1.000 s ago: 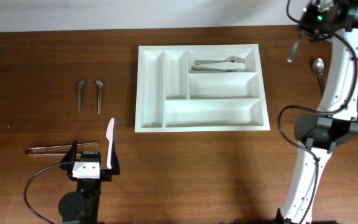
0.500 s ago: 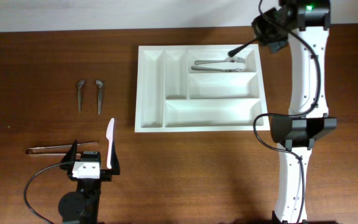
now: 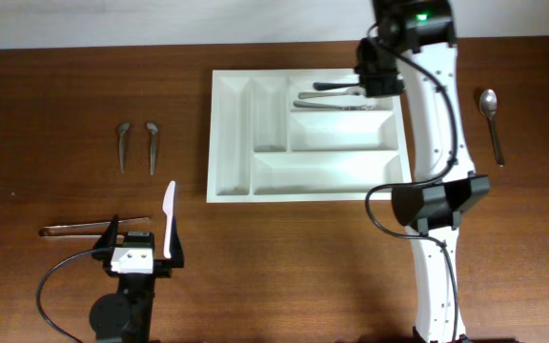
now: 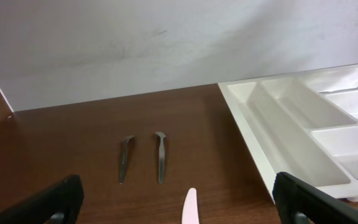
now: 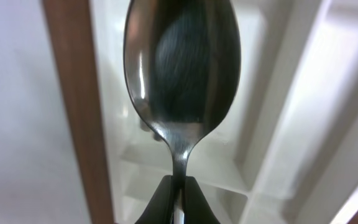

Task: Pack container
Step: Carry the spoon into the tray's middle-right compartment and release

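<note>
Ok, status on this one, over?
Left gripper open, beside white knife. Right gripper shut on spoon, above tray top long compartment, forks inside. Nothing blocking.

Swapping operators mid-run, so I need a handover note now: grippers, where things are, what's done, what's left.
The left gripper is open and empty, parked beside the white plastic knife.
The right gripper is shut on a metal spoon, above the far right corner of the large white rectangular plastic cutlery tray.
Done: metal fork in the tray's top long compartment.
Left: set down the held spoon. Then pack the second metal spoon right of the tray, plus the knife, two small metal pieces and a thin metal utensil on its left.
</note>
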`<state>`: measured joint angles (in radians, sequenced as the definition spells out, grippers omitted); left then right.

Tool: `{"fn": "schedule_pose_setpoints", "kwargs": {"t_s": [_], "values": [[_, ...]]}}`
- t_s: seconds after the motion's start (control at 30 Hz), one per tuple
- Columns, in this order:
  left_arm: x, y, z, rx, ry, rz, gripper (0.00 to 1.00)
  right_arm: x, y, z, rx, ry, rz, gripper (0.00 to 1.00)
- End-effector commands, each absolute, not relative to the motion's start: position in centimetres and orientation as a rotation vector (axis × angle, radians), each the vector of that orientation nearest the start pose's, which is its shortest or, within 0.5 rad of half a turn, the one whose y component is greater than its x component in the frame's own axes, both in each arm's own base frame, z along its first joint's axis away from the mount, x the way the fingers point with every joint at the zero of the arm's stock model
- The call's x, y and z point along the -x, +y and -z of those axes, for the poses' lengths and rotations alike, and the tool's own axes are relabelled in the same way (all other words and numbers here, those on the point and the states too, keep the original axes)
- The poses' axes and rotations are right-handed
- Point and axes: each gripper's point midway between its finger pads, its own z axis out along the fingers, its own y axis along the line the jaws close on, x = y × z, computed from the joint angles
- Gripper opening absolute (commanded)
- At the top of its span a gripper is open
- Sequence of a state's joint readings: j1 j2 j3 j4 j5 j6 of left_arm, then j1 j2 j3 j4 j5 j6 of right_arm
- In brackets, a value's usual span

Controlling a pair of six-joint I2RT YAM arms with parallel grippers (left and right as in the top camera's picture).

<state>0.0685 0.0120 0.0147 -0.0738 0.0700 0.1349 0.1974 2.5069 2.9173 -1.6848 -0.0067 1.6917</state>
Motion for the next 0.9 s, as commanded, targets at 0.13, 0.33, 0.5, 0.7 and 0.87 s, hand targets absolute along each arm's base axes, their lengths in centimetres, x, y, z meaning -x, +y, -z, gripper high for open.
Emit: {"fn": "schedule_pose_setpoints", "kwargs": {"t_s": [0.13, 0.33, 0.5, 0.7, 0.87], "values": [[-24.6, 0.6, -15.8, -0.112, 1.639, -0.11, 0.99, -48.4, 10.7, -13.7, -2.092, 2.163, -0.136, 0.04], [-24.6, 0.6, -15.8, -0.112, 1.639, -0.11, 0.99, -47.9, 10.5, -10.7, -2.118, 2.193, -0.047, 0.04], [-24.6, 0.6, -15.8, -0.112, 1.639, -0.11, 0.99, -47.9, 10.5, -8.8, -2.126, 2.204, -0.016, 0.04], [-24.6, 0.6, -15.8, -0.112, 1.639, -0.11, 0.99, -48.0, 10.5, -6.9, -2.13, 2.21, 0.002, 0.04], [-24.6, 0.6, -15.8, -0.112, 1.639, -0.11, 0.99, -48.5, 10.3, -6.3, -2.114, 2.204, -0.01, 0.05]]}}
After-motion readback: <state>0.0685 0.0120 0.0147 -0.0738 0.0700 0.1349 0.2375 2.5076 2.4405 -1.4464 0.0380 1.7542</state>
